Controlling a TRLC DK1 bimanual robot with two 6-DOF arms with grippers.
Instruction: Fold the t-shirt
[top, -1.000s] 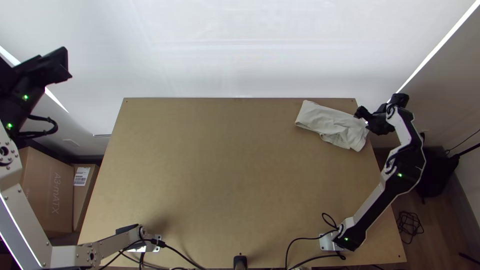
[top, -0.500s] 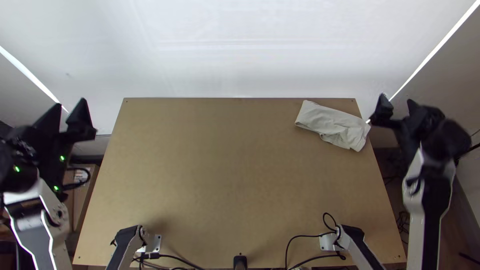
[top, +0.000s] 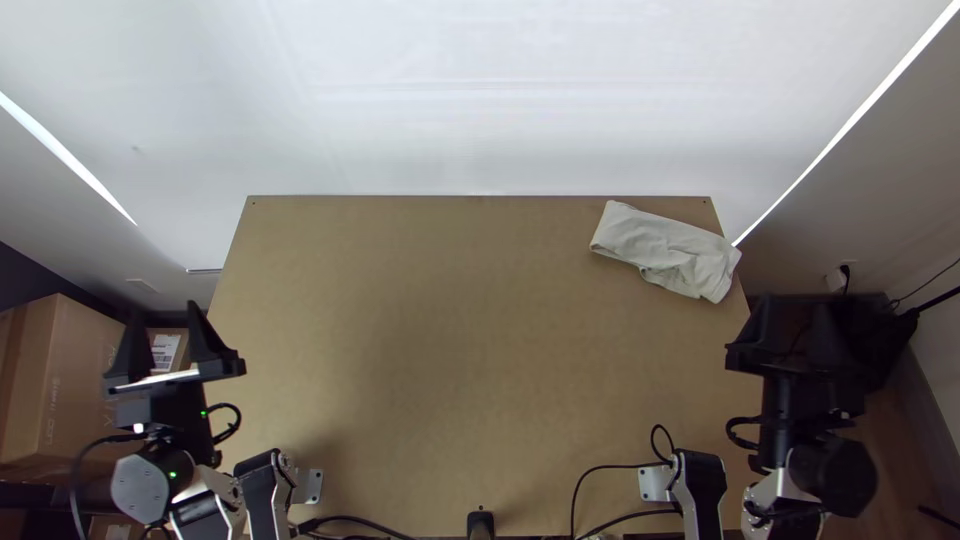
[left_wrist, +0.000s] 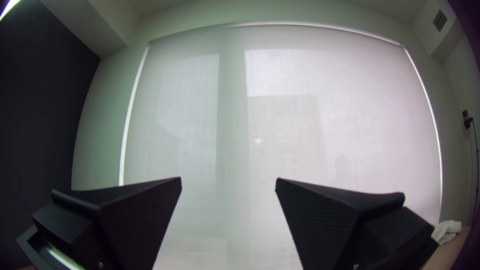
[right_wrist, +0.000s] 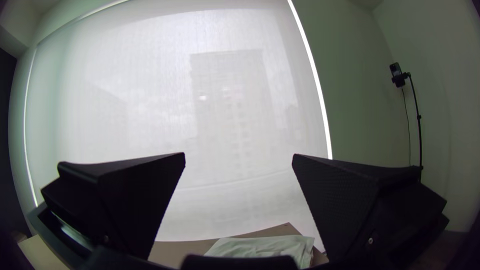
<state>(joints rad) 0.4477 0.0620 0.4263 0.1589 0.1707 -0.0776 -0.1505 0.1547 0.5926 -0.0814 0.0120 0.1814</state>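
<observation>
I see the t-shirt (top: 665, 250) lying in a narrow folded strip, rumpled at one end, by the far right corner of the bench (top: 430, 350). Off the bench's right edge, the right gripper (right_wrist: 239, 155) has empty jaws, wide apart; off its left edge, the left gripper (left_wrist: 228, 180) matches. I'd call folding probably finished; my next move should need only leaving it alone.
</observation>
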